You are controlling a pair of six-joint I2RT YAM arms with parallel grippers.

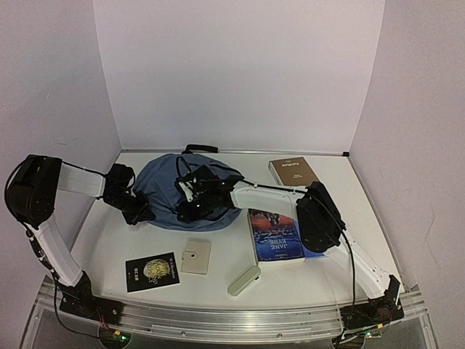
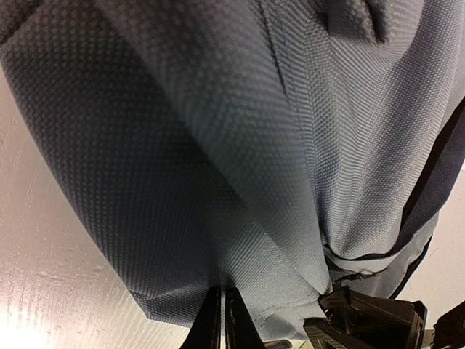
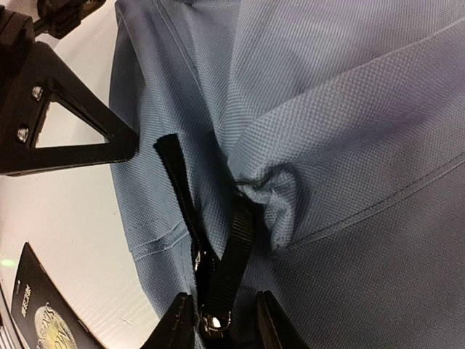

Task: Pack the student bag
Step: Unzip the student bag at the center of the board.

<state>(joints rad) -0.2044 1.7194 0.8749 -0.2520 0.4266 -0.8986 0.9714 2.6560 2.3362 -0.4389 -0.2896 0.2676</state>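
The left gripper (image 2: 222,305) has its 2 fingers clenched together on the lower hem of the bag (image 1: 171,185). Creases in the cloth run down into the pinch. In the top view this gripper sits at the bag's left edge, low over the table (image 1: 109,243).

The right gripper (image 3: 224,298) stands partly open at the bag's lower front. Its 2 fingers (image 3: 182,323) flank the black zip pull (image 3: 240,233) and its metal slider. I cannot tell whether they press the pull or only bracket it.

The bag lies in the middle of the top view, toward the back, with its handle (image 1: 200,148) near the rear wall. A blue book (image 1: 275,234) lies just right of it, under the right arm. A beige card (image 1: 196,257) is near the bag's lower edge, with a black book (image 1: 152,271) to the card's left and a pale case (image 1: 244,281) to its lower right. A brown book (image 1: 294,172) lies at the upper right, apart from the bag. Bare table shows at the lower left, between bag and black book.
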